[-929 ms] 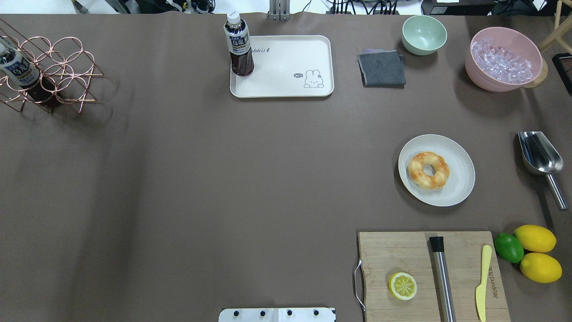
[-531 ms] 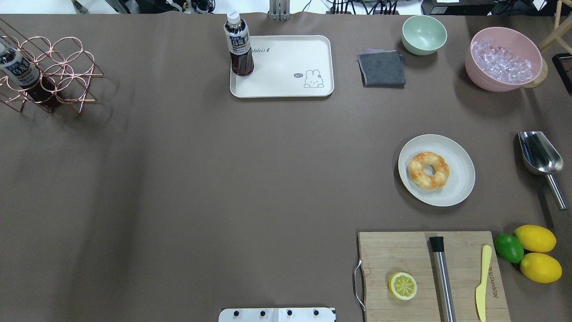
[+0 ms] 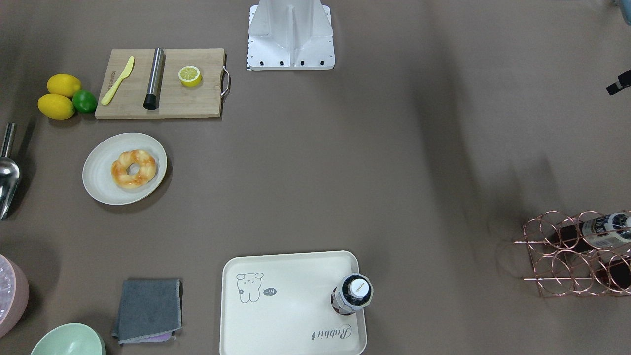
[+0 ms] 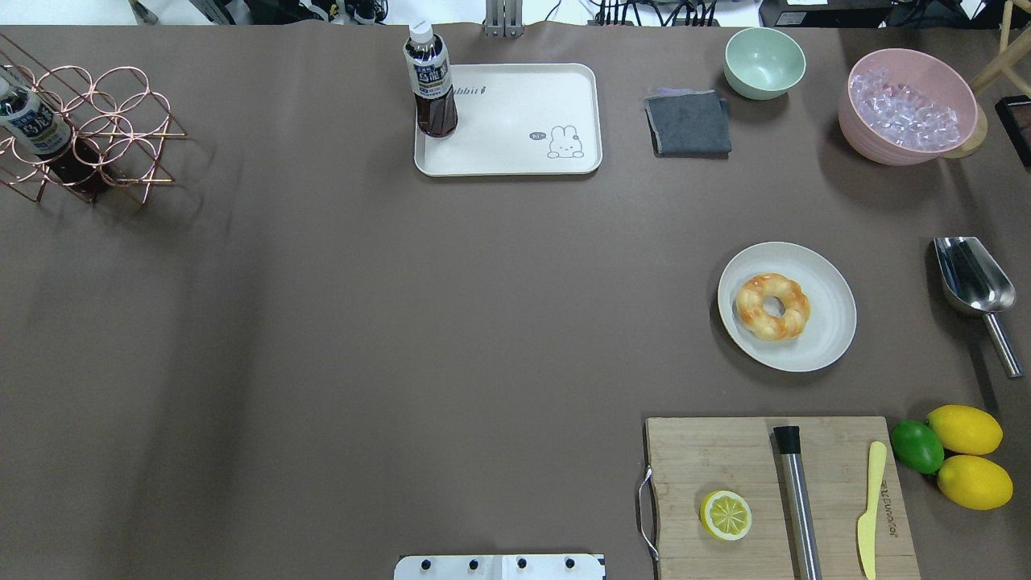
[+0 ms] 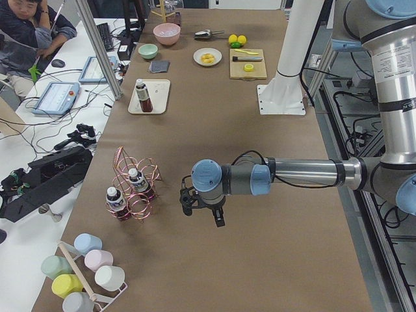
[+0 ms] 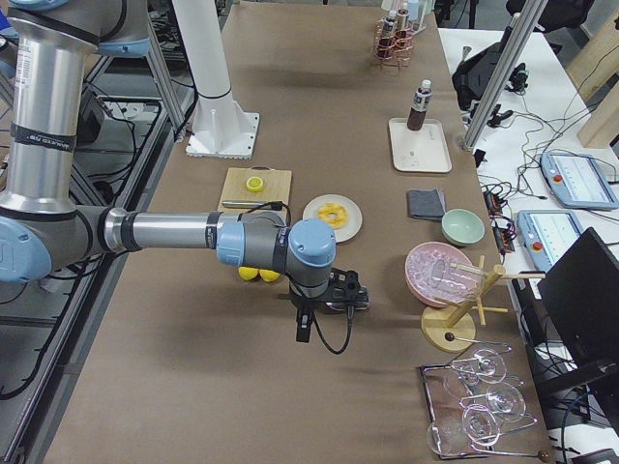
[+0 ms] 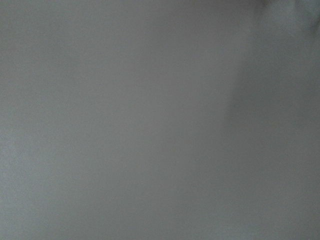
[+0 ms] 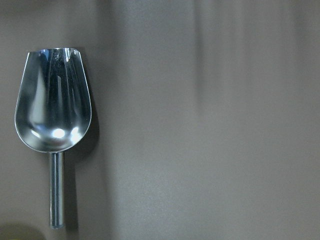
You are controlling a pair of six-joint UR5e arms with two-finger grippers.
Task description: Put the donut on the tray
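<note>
Presently donut on plate, apart from right tool.

Robot at rest over the table: the left arm runs its forearm out level from an upright upper section, and the blue-capped left wrist is bent so that the left tool points down, clear of the surface. The right arm strikes the same pose, with a level forearm and the right wrist turned down above the hanging right tool. Both tools show only from the table's ends, with their jaws standing open.
</note>
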